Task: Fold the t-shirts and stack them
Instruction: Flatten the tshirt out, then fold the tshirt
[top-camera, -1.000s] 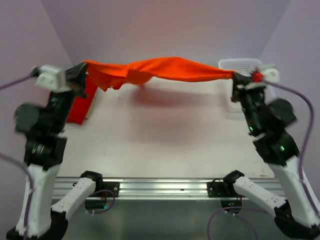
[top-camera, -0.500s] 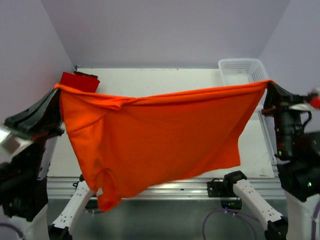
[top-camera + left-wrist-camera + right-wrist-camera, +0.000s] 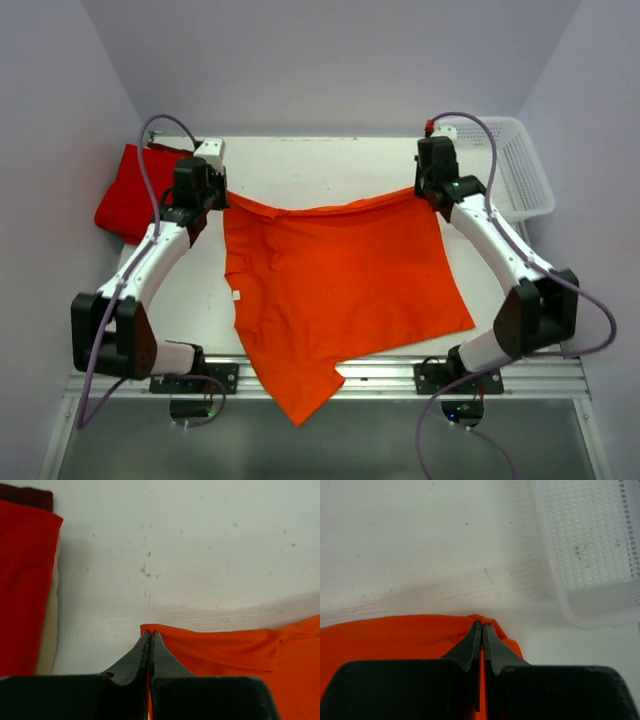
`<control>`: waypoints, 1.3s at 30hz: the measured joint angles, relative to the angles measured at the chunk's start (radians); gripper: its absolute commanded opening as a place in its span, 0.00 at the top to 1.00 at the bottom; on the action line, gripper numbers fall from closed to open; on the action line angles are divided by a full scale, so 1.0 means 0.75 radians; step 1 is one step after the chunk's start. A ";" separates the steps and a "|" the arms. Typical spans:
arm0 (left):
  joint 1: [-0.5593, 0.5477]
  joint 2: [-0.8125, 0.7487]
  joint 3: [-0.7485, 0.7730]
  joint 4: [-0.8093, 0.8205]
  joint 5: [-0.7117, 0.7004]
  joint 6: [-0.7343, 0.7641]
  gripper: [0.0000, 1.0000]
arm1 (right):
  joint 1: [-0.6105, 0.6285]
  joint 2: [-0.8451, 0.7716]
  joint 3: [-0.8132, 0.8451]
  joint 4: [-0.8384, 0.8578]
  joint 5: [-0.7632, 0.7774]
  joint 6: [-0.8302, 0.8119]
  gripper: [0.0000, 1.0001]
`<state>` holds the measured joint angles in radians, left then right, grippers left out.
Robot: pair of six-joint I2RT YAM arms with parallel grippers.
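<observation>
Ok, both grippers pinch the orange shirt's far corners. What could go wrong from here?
The orange t-shirt overhangs the near edge of the table onto the rail; it might slide off or snag. Its far edge is folded over near the left gripper, so folding could trap creases. The red t-shirt lies close by and might get dragged.

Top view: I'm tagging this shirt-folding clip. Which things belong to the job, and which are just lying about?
Job: orange t-shirt, left gripper, right gripper, each shut on an orange corner.
Lying about: red t-shirt, white mesh basket.
</observation>
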<state>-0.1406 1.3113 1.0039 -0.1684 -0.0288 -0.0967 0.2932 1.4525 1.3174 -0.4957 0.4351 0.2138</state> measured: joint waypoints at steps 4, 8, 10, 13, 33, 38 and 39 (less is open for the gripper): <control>0.043 0.236 0.042 0.025 -0.052 -0.003 1.00 | 0.001 0.265 0.002 0.095 0.002 0.017 1.00; 0.056 0.395 0.115 0.109 -0.075 -0.025 1.00 | 0.000 0.440 0.047 0.159 0.006 0.018 1.00; 0.056 0.455 0.158 0.142 -0.078 -0.029 1.00 | 0.000 0.486 0.082 0.190 0.019 0.013 1.00; 0.056 0.539 0.232 0.176 -0.078 -0.033 1.00 | -0.001 0.539 0.168 0.225 0.040 0.001 1.00; 0.054 0.171 0.061 0.065 -0.094 -0.244 1.00 | -0.034 0.696 0.278 0.320 0.141 -0.074 1.00; 0.018 -0.061 -0.170 0.017 -0.075 -0.351 1.00 | -0.035 0.696 0.231 0.322 0.141 -0.066 1.00; 0.003 -0.111 -0.215 0.010 -0.071 -0.378 1.00 | -0.035 0.696 0.225 0.323 0.142 -0.065 1.00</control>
<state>-0.1383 1.2278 0.8425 -0.1612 -0.0818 -0.3801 0.2672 1.9747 1.4860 -0.2535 0.5419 0.1650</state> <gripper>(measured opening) 0.008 0.013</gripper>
